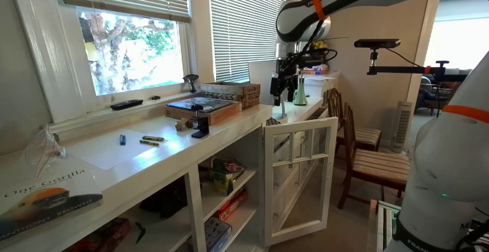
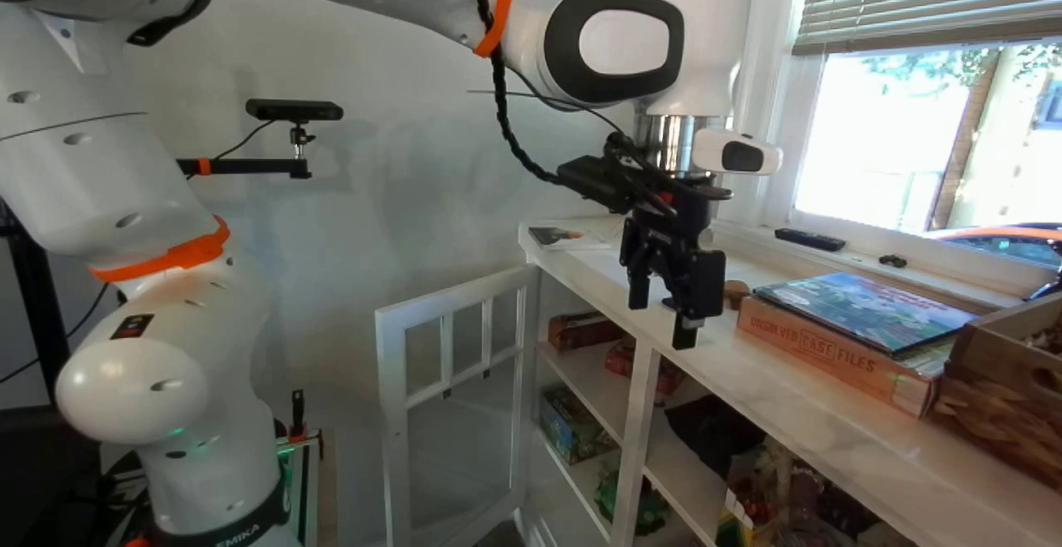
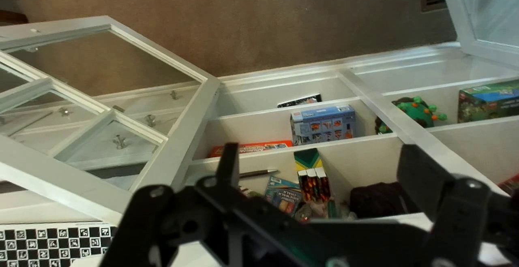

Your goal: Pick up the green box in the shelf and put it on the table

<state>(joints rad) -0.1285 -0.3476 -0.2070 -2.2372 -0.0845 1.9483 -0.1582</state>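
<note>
Near the wrist view's centre, a small open cardboard box (image 3: 308, 162) is green and yellow. At lower left, a flat board (image 3: 52, 242) is checkered black and white.

In an exterior view, we see the box (image 1: 223, 182) far right in the shelf (image 1: 196, 210), below the table (image 1: 229, 129).

- This is a home: a long white table (image 1: 233, 124) runs beneath windows (image 1: 153, 76) with slatted blinds (image 1: 248, 34).
- In an exterior view, a book (image 1: 38, 210) titled "One Gorilla" and yellow crayons (image 1: 149, 143) lie toward the left of the table.
- Farther along it, a box (image 2: 821, 356) reading "Unsolved Case Files" sits next to a wooden crate (image 2: 1004, 414).
- The shelf (image 1: 195, 206) below holds colorful boxes (image 3: 324, 123), sidewalk chalk (image 3: 282, 196) and the green box (image 3: 309, 159).
- In an exterior view, wooden chairs (image 1: 382, 166) with striped seats stand at the far right.
</note>
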